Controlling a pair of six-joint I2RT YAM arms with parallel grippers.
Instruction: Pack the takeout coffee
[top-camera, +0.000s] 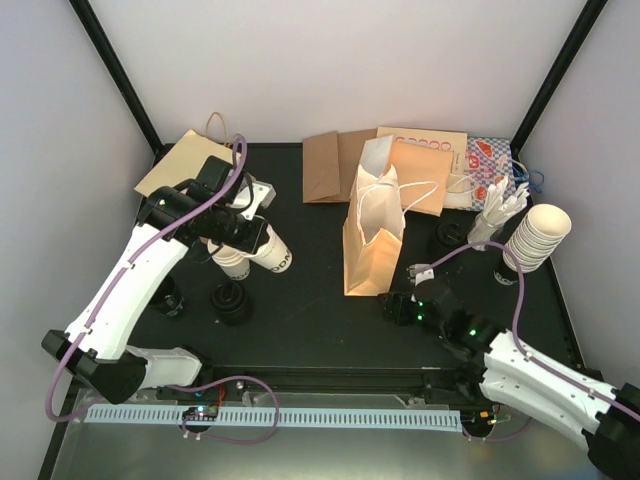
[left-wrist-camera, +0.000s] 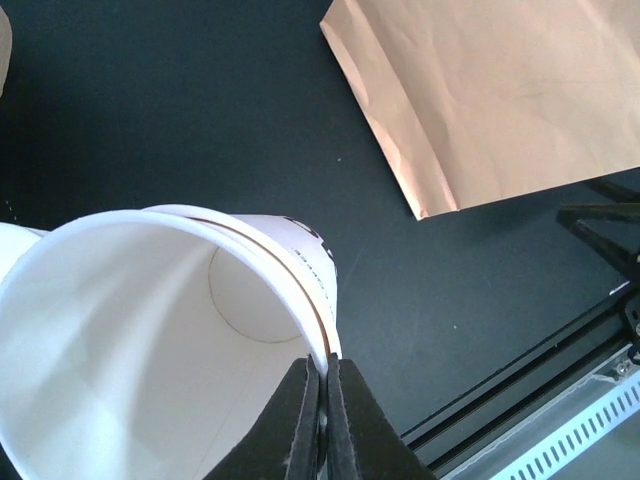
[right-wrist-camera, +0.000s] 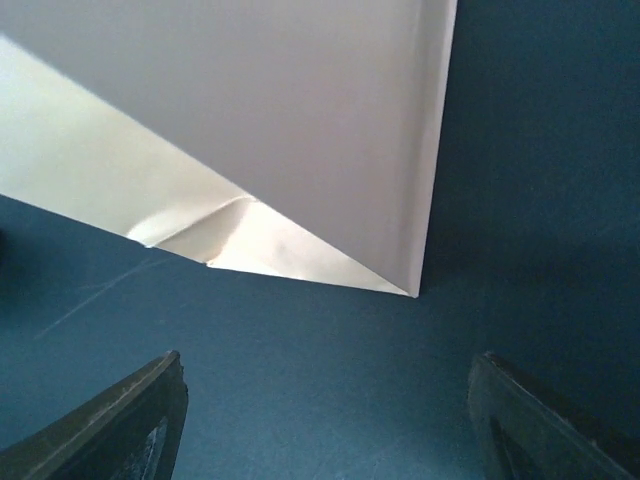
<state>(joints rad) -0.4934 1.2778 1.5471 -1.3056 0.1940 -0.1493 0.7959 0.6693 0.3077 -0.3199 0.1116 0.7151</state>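
Observation:
My left gripper (top-camera: 252, 236) is shut on the rim of a lidless cream-white paper cup (top-camera: 270, 252), which it holds tilted above the black table. In the left wrist view the fingers (left-wrist-camera: 300, 420) pinch the cup (left-wrist-camera: 150, 330) wall at its open mouth. A second cream cup (top-camera: 232, 264) sits just beneath it. A takeout coffee with its lid on is not in view. My right gripper (top-camera: 392, 304) is low on the table by the foot of the upright paper bag (top-camera: 373, 240). Its fingers stand wide apart, open (right-wrist-camera: 330, 430), and the bag's bottom corner (right-wrist-camera: 300, 150) is just ahead.
Black lids (top-camera: 232, 303) lie under the left arm. A stack of lidless cups (top-camera: 535, 235) and a holder of white utensils (top-camera: 497, 215) stand at the right. Flat brown bags (top-camera: 330, 165) lie along the back. The table's front rail (left-wrist-camera: 520, 400) is close by.

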